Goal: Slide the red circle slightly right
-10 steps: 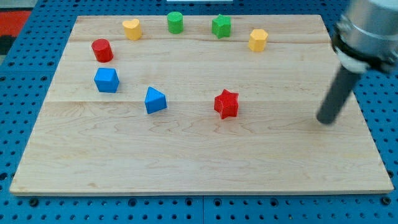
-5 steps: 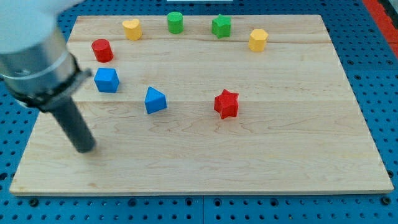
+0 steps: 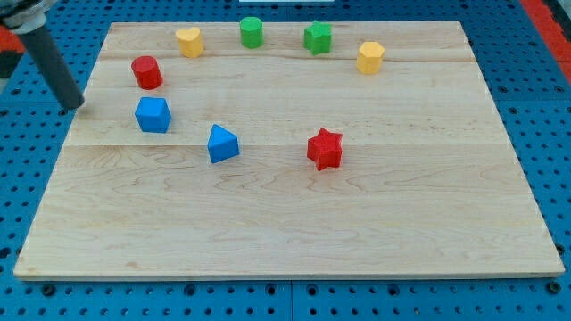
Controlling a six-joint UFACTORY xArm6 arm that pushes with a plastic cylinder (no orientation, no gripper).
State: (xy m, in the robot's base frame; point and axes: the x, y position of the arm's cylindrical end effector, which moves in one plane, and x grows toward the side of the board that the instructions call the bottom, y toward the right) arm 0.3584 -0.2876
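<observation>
Wooden worktop [image 3: 285, 223] on a blue pegboard. My tip [image 3: 73, 105] rests at the board's left edge, at about 8 o'clock from the red circle [image 3: 146, 71], near it but apart; no claw is fitted, only the rod. Blue cube [image 3: 153, 115] lies at 6 o'clock from the circle, yellow heart [image 3: 188, 41] at 2 o'clock.

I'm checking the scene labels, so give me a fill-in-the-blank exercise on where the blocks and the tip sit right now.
1. My tip sits at the board's ____ edge in the view.
2. The block closest to my tip is the ____ circle.
3. Just below the red circle lies the ____ cube.
4. The red star lies to the view's ____ of the blue triangular block.

Missing words: left; red; blue; right
</observation>
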